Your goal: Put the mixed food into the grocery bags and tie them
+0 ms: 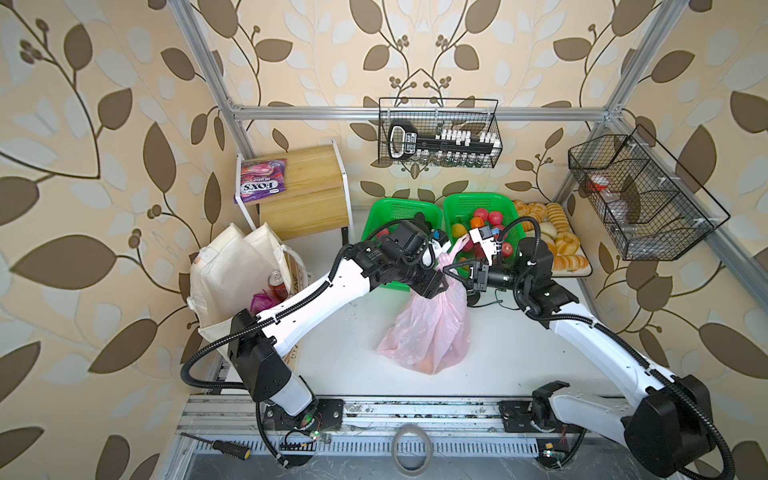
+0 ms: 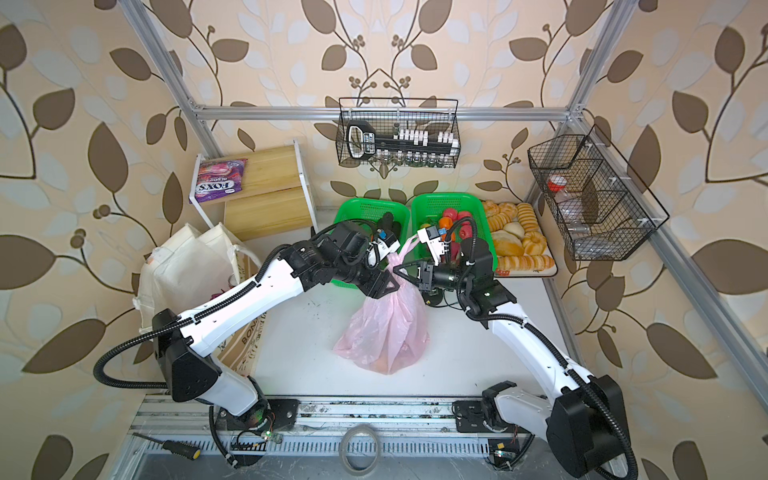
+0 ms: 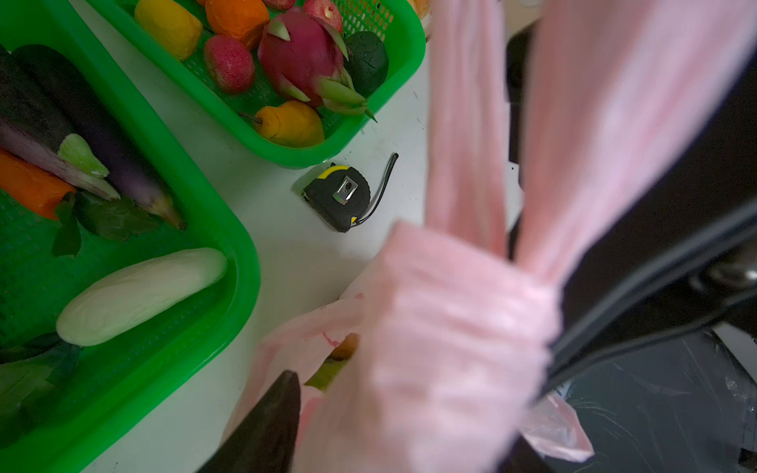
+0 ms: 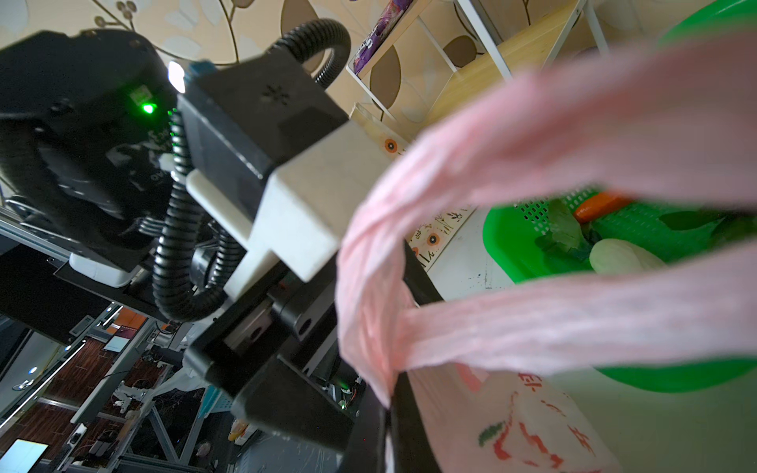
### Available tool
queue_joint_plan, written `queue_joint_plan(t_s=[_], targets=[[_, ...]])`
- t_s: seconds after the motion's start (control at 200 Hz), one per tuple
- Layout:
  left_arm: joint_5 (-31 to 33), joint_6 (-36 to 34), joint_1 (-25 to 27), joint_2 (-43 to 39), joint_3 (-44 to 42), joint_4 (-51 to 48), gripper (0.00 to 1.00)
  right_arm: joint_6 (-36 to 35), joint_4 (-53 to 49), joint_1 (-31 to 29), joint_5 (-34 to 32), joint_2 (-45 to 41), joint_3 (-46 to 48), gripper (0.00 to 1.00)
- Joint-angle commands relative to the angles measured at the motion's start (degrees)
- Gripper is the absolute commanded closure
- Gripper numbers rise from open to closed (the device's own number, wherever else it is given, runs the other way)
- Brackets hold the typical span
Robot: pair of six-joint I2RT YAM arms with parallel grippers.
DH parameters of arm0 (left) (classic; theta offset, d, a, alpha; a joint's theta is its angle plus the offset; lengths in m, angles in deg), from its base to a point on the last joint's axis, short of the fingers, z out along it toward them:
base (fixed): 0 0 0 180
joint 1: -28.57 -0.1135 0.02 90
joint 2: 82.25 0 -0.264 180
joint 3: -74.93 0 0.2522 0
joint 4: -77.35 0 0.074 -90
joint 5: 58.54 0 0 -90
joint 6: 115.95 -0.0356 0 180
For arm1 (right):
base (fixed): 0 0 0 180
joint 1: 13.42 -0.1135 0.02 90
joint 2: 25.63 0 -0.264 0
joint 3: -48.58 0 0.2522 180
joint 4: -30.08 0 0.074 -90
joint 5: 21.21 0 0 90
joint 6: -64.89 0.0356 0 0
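We're tying pink bag (image 1: 428,332) on table (image 1: 511,357), food already showing inside. Right pincer (image 1: 448,272) pinching shut on its handle; left pincer (image 1: 437,287) jaws standing half apart around twisted neck. Knot not finished. Tote (image 1: 224,274) holding can (image 1: 277,283), not yet tied.

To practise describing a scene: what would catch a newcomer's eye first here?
The pink bag stands in the middle, its handles bunched where the left claw and right claw meet. Behind it are two green baskets of bright produce; at left, a cream tote with a red can inside.
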Motion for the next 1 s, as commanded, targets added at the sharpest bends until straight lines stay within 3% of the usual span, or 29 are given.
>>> queue_joint_plan(t_s=[0.0, 0.215, 0.295, 0.465, 0.625, 0.86, 0.935, 0.995], targets=[[1.34, 0.17, -0.21, 0.23, 2.31, 0.76, 0.43, 0.31, 0.88, -0.24, -0.45, -1.16, 0.49, 1.00], [2.73, 2.78, -0.21, -1.40, 0.15, 4.89, 0.75, -2.32, -2.76, 0.32, -0.75, -1.83, 1.05, 1.00], [2.36, 2.86, -0.21, -2.55, -1.05, 6.09, 0.81, -3.48, -3.87, 1.12, -0.35, -2.20, 1.36, 0.91], [2.53, 1.88, -0.21, -3.46, -1.26, 4.40, 0.84, -9.03, -7.93, 3.25, 2.91, -2.47, 1.41, 0.60], [1.89, 0.80, -0.21, -4.25, -1.31, 3.76, 0.84, -16.04, -10.97, 4.22, 4.46, -2.63, 2.21, 0.48], [1.27, -0.54, -0.21, -4.70, -0.91, 2.18, 0.84, -26.99, -10.08, 2.60, 0.48, -3.72, 4.25, 0.49], [1.28, -0.98, -0.21, -4.83, -0.66, 1.75, 0.84, -31.57, -11.06, 1.04, -0.51, -4.06, 4.06, 0.58], [1.93, -1.26, -0.21, -4.88, -0.47, 1.23, 0.84, -32.09, -11.47, 0.35, -3.04, -4.43, 4.04, 0.75]])
